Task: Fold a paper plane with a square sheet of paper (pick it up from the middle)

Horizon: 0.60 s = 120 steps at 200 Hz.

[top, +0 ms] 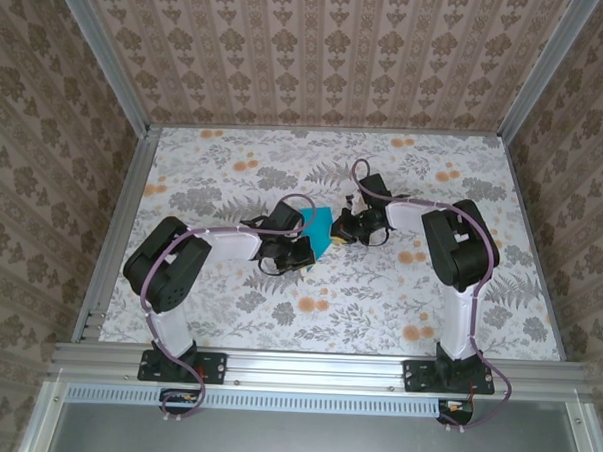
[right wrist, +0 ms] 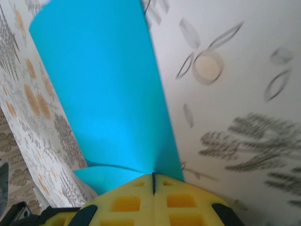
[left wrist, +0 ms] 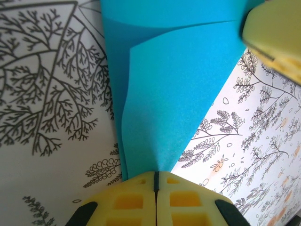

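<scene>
One turquoise sheet of paper (top: 319,230) lies on the tabletop between the two grippers. The left gripper (left wrist: 154,178) pinches one edge tight, and the right gripper (right wrist: 153,178) is at the paper's right edge.

Both arms are bolted at the near edge of the table and lean in toward its middle. The left arm (top: 169,270) rises from its base, bends at the elbow close to the left edge, and its forearm points to the right. The right arm (top: 462,253) is posed as a mirror of it, with the forearm pointing left. The left gripper (top: 302,249) and the right gripper (top: 339,229) stand very near each other, tip facing tip. On each wrist view the yellow pads (left wrist: 131,200) are pressed together, with only a thin seam between them. The turquoise paper (top: 319,230) is pinched in the left gripper's seam.
</scene>
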### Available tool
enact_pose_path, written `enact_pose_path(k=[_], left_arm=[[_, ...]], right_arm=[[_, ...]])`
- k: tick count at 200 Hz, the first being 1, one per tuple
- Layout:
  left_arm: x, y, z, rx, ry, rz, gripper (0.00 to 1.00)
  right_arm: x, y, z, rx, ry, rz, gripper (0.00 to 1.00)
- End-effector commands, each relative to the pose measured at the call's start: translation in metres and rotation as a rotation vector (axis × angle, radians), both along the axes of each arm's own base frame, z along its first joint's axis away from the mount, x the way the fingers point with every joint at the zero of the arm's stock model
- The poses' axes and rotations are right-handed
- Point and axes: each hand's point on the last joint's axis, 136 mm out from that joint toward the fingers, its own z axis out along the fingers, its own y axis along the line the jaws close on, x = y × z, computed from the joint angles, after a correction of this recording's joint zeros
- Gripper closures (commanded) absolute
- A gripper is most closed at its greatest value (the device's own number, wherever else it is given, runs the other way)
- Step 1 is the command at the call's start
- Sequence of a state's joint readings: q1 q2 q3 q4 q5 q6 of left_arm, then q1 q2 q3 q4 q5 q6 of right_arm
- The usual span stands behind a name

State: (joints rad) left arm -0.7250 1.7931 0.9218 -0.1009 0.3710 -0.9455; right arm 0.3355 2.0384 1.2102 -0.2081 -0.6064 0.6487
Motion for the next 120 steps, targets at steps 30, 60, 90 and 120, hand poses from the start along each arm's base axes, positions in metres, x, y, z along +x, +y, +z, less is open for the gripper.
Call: enact_pose_path(k=[30, 60, 90, 120], left_arm=[[-0.033, 0.032, -0.032, 0.155, 0.127, -0.03, 0.93], [-0.029, 0.026, -0.025, 0.139, 0.106, -0.043, 0.93], [-0.028, 0.023, -0.024, 0.137, 0.101, -0.053, 0.93], [-0.027, 0.023, -0.023, 0.139, 0.096, -0.056, 0.93]], right_arm=[[0.028, -0.019, 0.002, -0.063, -0.061, -0.055, 0.94], [0.027, -0.013, 0.035, -0.017, -0.129, -0.049, 0.93], [0.013, -0.006, 0.056, 0.012, -0.18, -0.028, 0.92], [-0.011, 0.017, 0.051, 0.023, -0.148, 0.045, 0.92]])
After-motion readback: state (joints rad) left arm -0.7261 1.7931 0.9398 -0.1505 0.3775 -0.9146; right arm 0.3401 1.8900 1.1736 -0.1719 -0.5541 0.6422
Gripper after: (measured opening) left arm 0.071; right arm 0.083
